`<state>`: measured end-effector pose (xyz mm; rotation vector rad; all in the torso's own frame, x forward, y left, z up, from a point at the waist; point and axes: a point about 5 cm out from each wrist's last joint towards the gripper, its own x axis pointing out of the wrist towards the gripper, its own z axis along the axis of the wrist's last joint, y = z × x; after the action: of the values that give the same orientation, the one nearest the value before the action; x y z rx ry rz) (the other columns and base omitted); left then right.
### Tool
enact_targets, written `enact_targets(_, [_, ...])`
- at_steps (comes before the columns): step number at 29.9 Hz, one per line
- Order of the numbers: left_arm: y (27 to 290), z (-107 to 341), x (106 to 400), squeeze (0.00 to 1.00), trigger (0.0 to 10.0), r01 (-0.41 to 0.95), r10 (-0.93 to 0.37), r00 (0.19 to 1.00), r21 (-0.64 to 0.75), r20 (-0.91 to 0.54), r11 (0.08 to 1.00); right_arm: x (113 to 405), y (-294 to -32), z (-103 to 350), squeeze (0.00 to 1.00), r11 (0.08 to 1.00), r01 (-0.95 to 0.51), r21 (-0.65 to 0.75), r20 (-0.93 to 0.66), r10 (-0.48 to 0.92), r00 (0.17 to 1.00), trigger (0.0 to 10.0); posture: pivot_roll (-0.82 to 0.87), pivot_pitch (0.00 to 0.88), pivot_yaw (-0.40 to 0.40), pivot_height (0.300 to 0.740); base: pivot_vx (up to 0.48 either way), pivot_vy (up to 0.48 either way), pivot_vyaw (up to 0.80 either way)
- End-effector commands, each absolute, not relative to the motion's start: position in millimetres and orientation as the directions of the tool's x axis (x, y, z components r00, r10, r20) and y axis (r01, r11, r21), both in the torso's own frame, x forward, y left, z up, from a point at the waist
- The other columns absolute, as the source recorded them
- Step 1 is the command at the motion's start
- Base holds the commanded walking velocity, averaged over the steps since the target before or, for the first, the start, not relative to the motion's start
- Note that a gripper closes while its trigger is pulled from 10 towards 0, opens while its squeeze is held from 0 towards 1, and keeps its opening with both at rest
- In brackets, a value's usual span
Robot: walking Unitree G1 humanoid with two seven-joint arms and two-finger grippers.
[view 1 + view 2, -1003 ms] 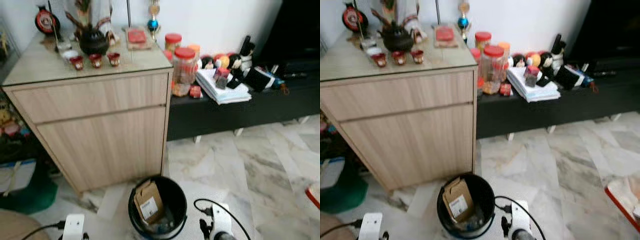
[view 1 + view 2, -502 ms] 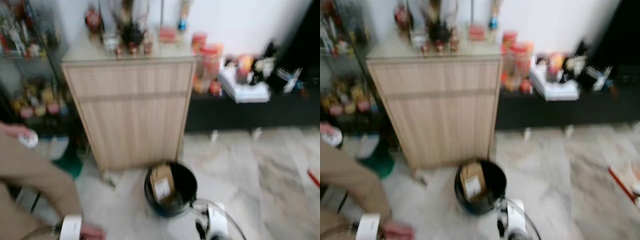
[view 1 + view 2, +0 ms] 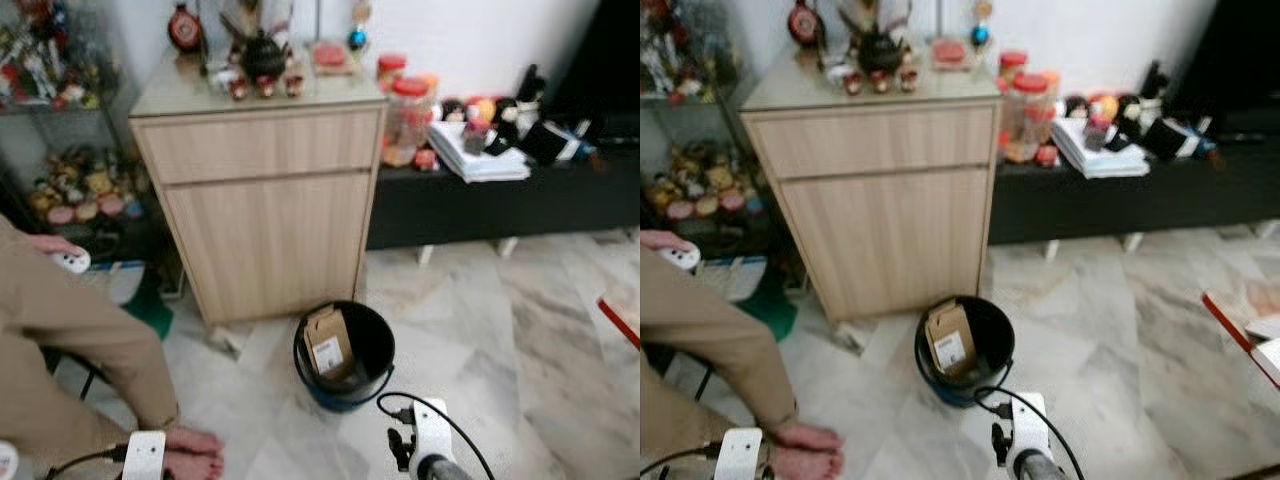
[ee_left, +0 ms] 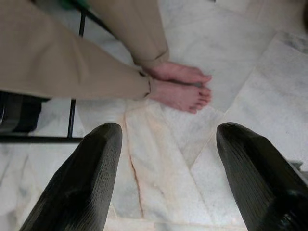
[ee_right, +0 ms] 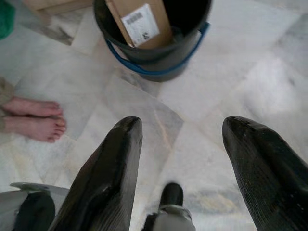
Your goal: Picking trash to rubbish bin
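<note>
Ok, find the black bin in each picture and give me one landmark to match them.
Left eye view: bin low centre, on the floor before the wooden cabinet.
Right eye view: bin low centre, before the same cabinet.
Left wrist view: not in it.
Right wrist view: bin ahead of the fingers.
Shared landmark: the cardboard box inside it.

Soft even indoor light, head views slightly blurred, wrist views sharper, shadows faint, perhaps diffuse daylight

1. Left gripper (image 4: 163,183): two long black fingers (image 4: 79,187) with fine ribbed texture and rounded tips.
2. Right gripper (image 5: 192,178): matching black ribbed fingers (image 5: 108,178).
3. White wrist housings (image 3: 432,450), with black cables (image 3: 455,420) looping off them.
</note>
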<state>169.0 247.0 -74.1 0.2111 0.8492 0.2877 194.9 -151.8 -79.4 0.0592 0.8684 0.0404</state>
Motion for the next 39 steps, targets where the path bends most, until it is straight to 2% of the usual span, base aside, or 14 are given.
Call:
enact_targets(1, [246.3, -75.0, 167.6, 0.00, 10.0, -0.172, 0.337, 0.623, 0.296, -0.706, 0.940, 199.7, -148.7, -76.5, 0.00, 0.997, -0.028, 0.076, -0.744, 0.075, 0.664, 10.0, -0.02, 0.000, -0.022, 0.740, 0.000, 0.000, 0.00])
enact_targets(11, [245.1, -75.1, 168.0, 0.00, 10.0, -0.176, 0.338, 0.623, 0.295, -0.706, 0.939, 201.9, -148.1, -75.2, 0.00, 0.996, -0.017, 0.092, -0.737, 0.080, 0.671, 10.0, -0.02, 0.000, -0.025, 0.740, 0.000, 0.000, 0.00])
enact_targets(27, [246.5, -74.1, 169.3, 0.00, 10.0, -0.171, 0.336, 0.625, 0.297, -0.704, 0.939, 192.3, -150.4, -81.0, 0.00, 0.997, -0.005, 0.080, -0.771, 0.065, 0.634, 10.0, -0.02, 0.000, -0.014, 0.740, 0.000, 0.000, -0.80])
enact_targets(34, [248.4, -74.5, 168.7, 0.00, 10.0, -0.129, 0.345, 0.612, 0.341, -0.712, 0.931, 188.7, -150.3, -82.9, 0.00, 0.997, -0.009, 0.076, -0.780, 0.065, 0.623, 10.0, -0.02, 0.000, -0.008, 0.740, 0.000, 0.000, -0.80])
enact_targets(39, [248.2, -75.2, 167.8, 0.00, 10.0, -0.129, 0.346, 0.606, 0.341, -0.716, 0.931, 189.0, -150.6, -82.8, 0.00, 0.997, -0.009, 0.074, -0.780, 0.064, 0.622, 10.0, -0.02, 0.000, -0.005, 0.740, 0.000, -0.327, -0.80])
